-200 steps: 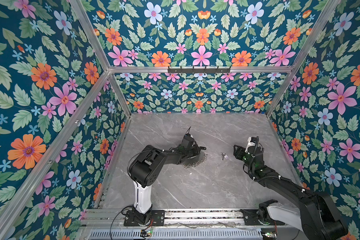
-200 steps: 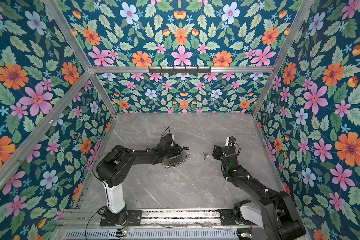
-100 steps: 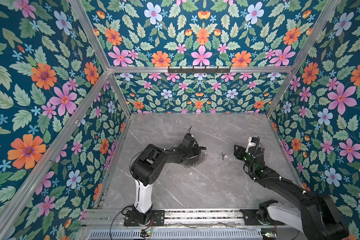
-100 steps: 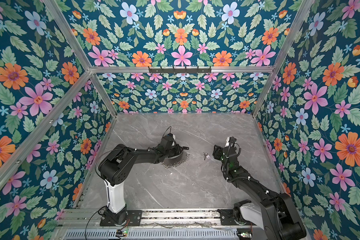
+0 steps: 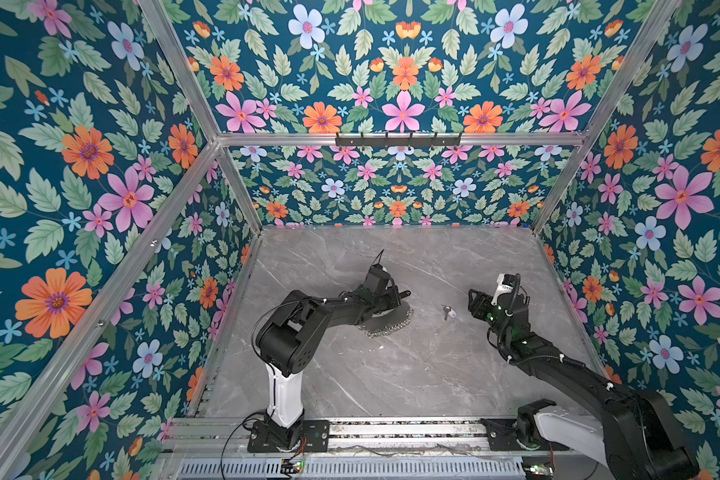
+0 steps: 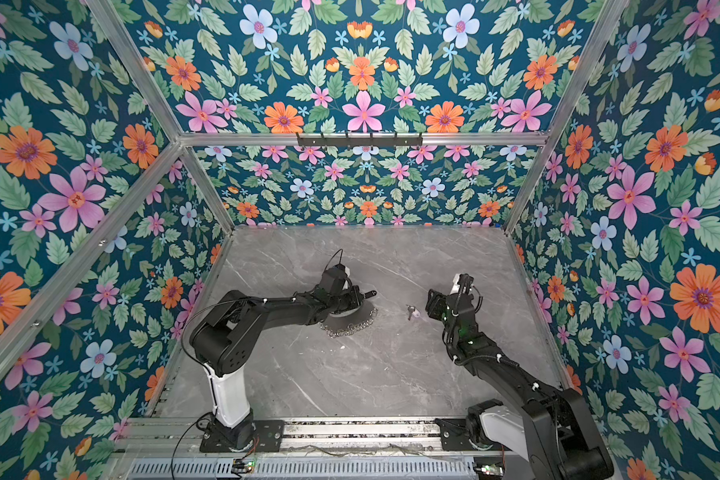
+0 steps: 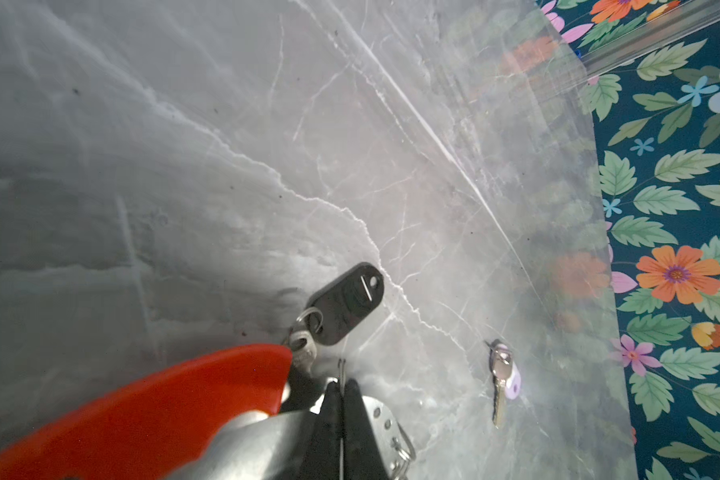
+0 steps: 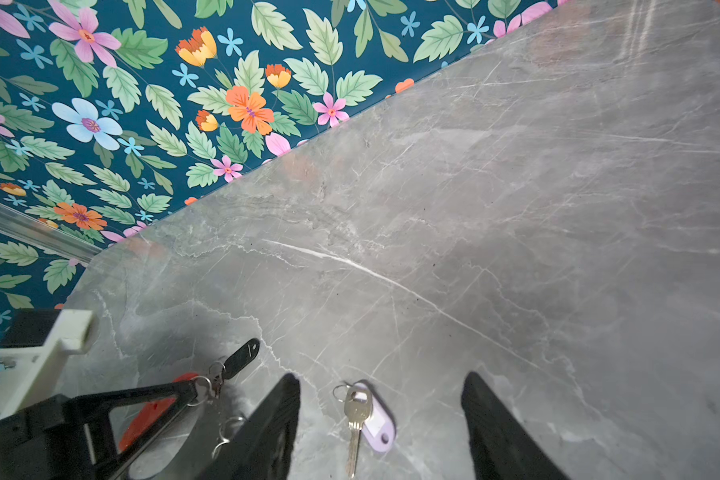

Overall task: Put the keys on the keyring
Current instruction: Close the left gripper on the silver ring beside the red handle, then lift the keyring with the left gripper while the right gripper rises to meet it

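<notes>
The keyring lies left of centre on the table; its chain of small silver rings (image 5: pixel 387 328) (image 6: pixel 350 328) shows in both top views. Its red plastic section (image 7: pixel 142 407) fills the near part of the left wrist view. My left gripper (image 7: pixel 341 384) (image 5: pixel 393 301) is shut on the keyring's thin wire, which sticks out past the fingertips. The key (image 5: pixel 447 311) (image 6: pixel 411 311) (image 7: pixel 500 382), silver with a lavender tag, lies flat on the table between the two arms. My right gripper (image 8: pixel 381 377) (image 5: pixel 474 305) is open, its fingers above the table to the right of the key (image 8: pixel 358 415) without touching it.
A black oval tag (image 7: pixel 346 303) (image 8: pixel 242 357) with a small key hangs from the keyring by the red section. The grey marble table (image 5: pixel 391 374) is walled by floral panels on three sides. A metal rail (image 5: pixel 391 432) with both arm bases runs along the front.
My left gripper has closed down onto the keyring's wire, and the left arm's elbow has shifted slightly. The right arm and the key have stayed where they were.
</notes>
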Available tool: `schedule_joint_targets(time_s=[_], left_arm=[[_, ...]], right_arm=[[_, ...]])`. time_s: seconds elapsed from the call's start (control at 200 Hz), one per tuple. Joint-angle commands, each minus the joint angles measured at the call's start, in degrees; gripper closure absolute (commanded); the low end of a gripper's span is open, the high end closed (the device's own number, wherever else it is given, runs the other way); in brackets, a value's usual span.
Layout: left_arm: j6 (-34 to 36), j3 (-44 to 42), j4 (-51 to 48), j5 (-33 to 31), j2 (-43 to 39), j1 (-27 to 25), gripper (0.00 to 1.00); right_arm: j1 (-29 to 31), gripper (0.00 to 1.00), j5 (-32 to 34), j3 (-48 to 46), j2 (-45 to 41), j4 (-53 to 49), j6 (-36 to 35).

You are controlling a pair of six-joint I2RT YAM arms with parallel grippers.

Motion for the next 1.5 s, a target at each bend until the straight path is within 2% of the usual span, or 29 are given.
schedule_joint_targets(time_s=[0.0, 0.165, 0.315, 0.53, 0.656, 0.731, 0.786, 0.901, 0.996, 1.076, 1.221, 1.331, 1.496], left_arm=[[5.94, 1.23, -7.76, -2.43, -3.35, 0.04, 1.0], [13.91, 3.41, -19.84, -4.98, -9.8, 0.04, 1.0], [18.5, 2.89, -23.1, -4.02, -15.91, 0.04, 1.0], [28.47, -2.68, -17.28, -2.97, -24.19, 0.03, 1.0], [37.2, -12.46, -5.16, -2.91, -32.26, 0.03, 1.0], [41.04, -18.78, 3.19, -3.33, -37.88, -0.01, 1.0], [43.47, -21.5, 6.47, -2.76, -41.6, 0.08, 1.0], [46.32, -22.19, 4.46, -7.36, -46.83, 0.1, 1.0], [48.62, -21.51, 2.15, -9.7, -48.71, 0.03, 1.0], [49.75, -20.35, 2.04, -7.9, -49.19, 0.13, 1.0], [52.75, -16.32, 2.27, -0.59, -47.83, 0.46, 1.0], [54.81, -13.7, 1.6, 4.62, -45.79, 0.82, 1.0], [52.11, -12.64, 3.64, 12.59, -43.07, 2.11, 1.0]], right_arm=[[0.01, 0.37, 0.36, -0.13, -0.23, 1.62, -0.59], [0.03, 0.37, 0.26, -0.17, -0.22, 1.85, -0.59], [0.06, 0.37, 0.75, 0.09, 0.04, 1.85, -1.4], [0.03, 0.37, 1.14, 0.02, 0.92, 2.79, -3.29], [-0.01, 0.4, -0.43, 0.17, 3.51, 4.48, -4.68], [0.05, 0.4, -2.56, 2.18, 3.55, -0.72, -4.74], [0.06, 0.39, -3.73, 5.04, 3.07, -8.22, -4.26], [0.05, 0.39, -6.91, 14.07, 2.48, -27.48, -1.32], [0.6, 0.4, -12.04, 18.05, 2.16, -34.9, -0.21], [2.91, 0.4, -13.05, 20.98, 1.69, -38.52, -0.87], [8.63, 0.4, -11.73, 28.6, 1.58, -44.22, -2.77], [10.48, 0.41, -15.59, 32.43, 2.09, -42.91, -3.03], [10.69, 0.54, -21.34, 34.8, 3.37, -36.65, -1.71]])
